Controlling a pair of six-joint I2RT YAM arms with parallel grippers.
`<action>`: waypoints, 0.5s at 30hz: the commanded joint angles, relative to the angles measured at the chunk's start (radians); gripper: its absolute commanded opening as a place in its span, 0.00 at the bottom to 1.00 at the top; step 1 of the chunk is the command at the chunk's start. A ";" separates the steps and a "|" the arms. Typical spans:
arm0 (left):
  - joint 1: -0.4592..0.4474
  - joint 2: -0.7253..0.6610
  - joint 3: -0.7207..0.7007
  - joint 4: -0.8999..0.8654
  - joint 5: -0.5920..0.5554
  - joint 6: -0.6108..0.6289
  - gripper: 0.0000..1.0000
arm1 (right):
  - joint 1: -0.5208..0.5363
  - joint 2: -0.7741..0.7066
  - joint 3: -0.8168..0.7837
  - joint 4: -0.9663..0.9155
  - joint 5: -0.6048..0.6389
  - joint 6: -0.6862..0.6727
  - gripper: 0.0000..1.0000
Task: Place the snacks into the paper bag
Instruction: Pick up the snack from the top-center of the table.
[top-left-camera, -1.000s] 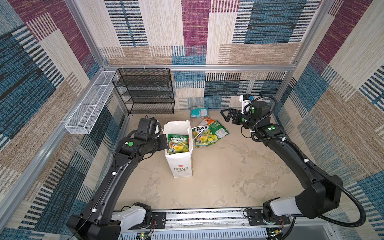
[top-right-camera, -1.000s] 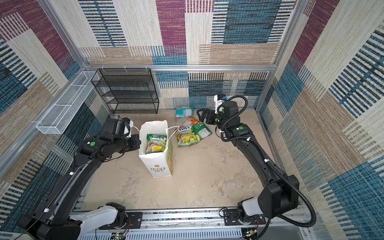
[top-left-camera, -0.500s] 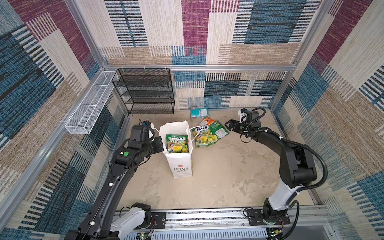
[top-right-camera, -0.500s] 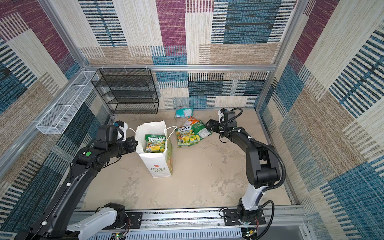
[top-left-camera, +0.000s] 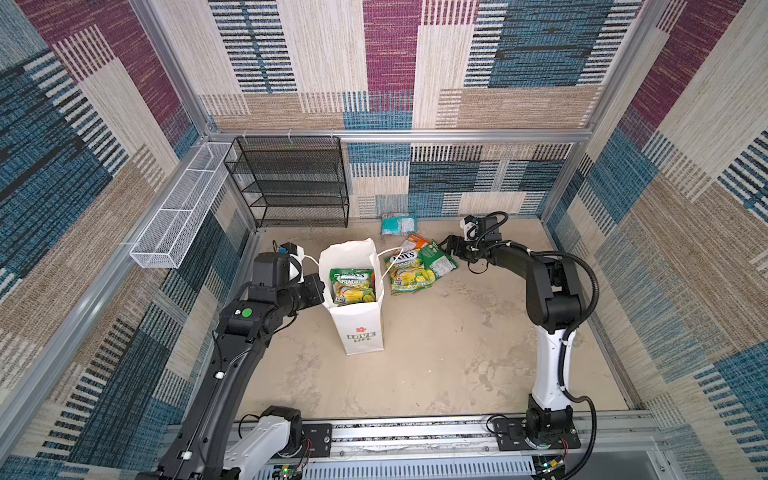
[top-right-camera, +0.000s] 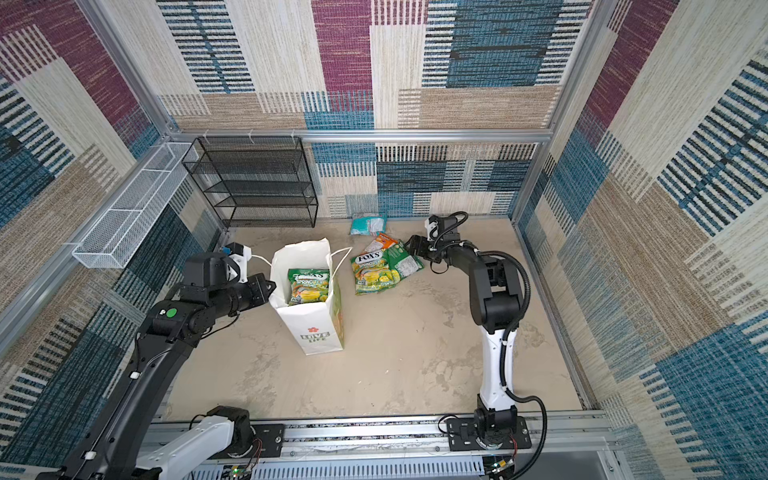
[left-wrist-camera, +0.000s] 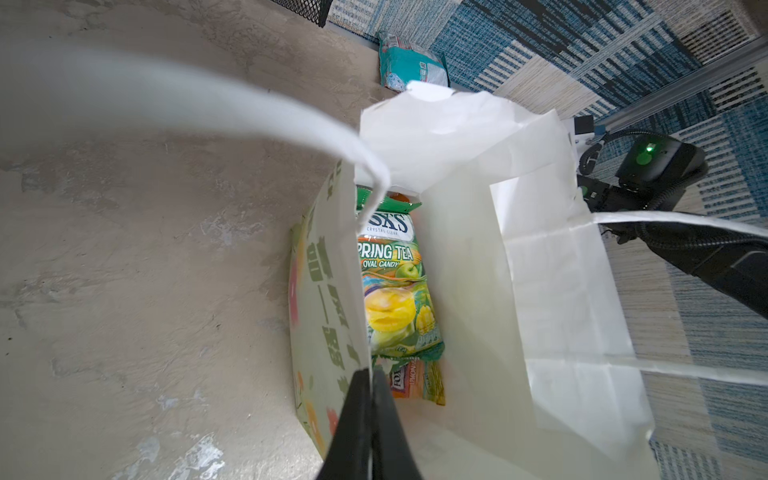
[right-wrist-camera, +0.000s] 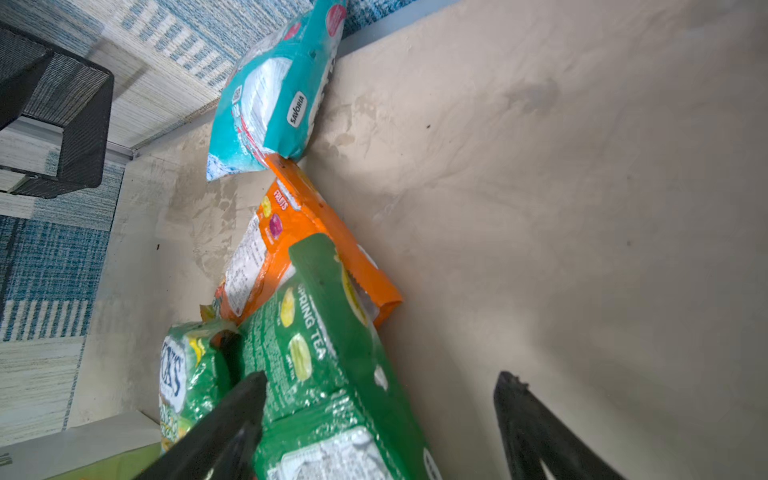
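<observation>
The paper bag is being held upright and open near the middle of the table, its left wall being pinched by the left gripper. A green-yellow packet is being contained inside it. The right gripper is being held spread over the green packet in the pile just right of the bag. A teal packet is lying at the table's far edge.

Lab test cell: aluminium frame, fabric walls.
</observation>
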 joint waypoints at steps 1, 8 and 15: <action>0.004 -0.001 -0.001 0.082 0.017 0.004 0.00 | 0.000 0.045 0.057 -0.063 -0.062 -0.029 0.86; 0.010 0.010 -0.003 0.084 0.036 -0.002 0.00 | 0.002 0.066 0.028 -0.054 -0.163 -0.032 0.75; 0.016 0.013 -0.007 0.087 0.050 -0.003 0.00 | 0.002 -0.007 -0.128 0.047 -0.232 -0.012 0.52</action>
